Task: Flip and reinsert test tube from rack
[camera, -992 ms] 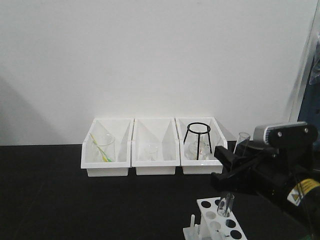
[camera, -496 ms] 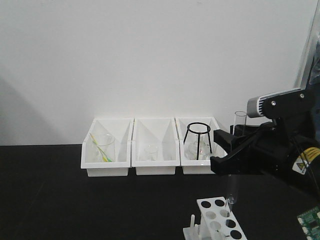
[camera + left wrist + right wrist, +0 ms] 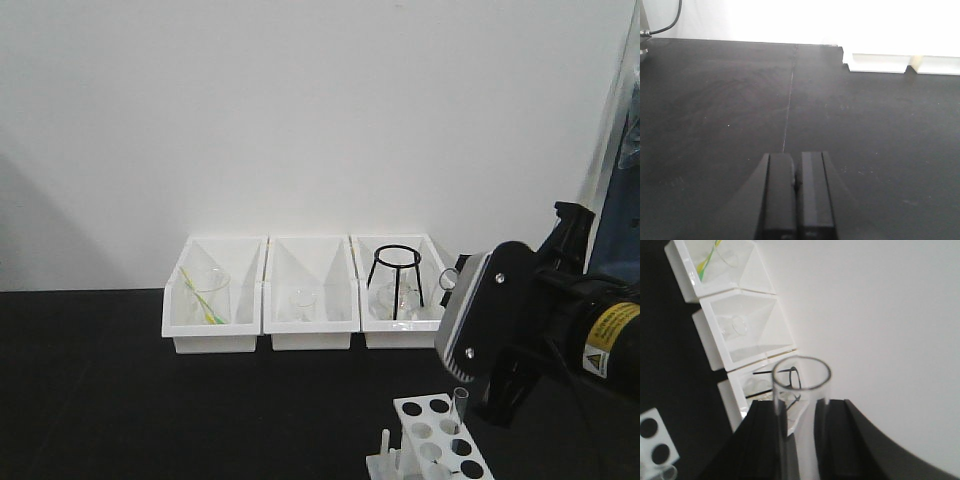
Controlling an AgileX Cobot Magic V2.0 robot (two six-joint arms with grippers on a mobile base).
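Observation:
My right gripper (image 3: 800,415) is shut on the test tube (image 3: 801,390), a clear glass tube whose flared rim sticks out beyond the fingertips. In the front view the rolled right wrist (image 3: 500,320) hides the fingers, and only the tube's rim (image 3: 447,279) shows beside it, above the rack (image 3: 425,440). The white rack has round holes and short pegs at its left side; its corner also shows in the right wrist view (image 3: 655,440). A second clear tube (image 3: 459,408) stands in the rack. My left gripper (image 3: 796,165) is shut and empty above the black table.
Three white bins (image 3: 310,330) stand in a row at the back wall. The left one holds a beaker with a yellow-green stick (image 3: 208,297), the middle one a small beaker (image 3: 303,303), the right one a black wire tripod (image 3: 396,280). The black table (image 3: 150,400) stretches to the left.
My right gripper lifted the tube up out of the rack, then the wrist rolled over, so the tube went from upright to tilted. The second tube stayed in the rack.

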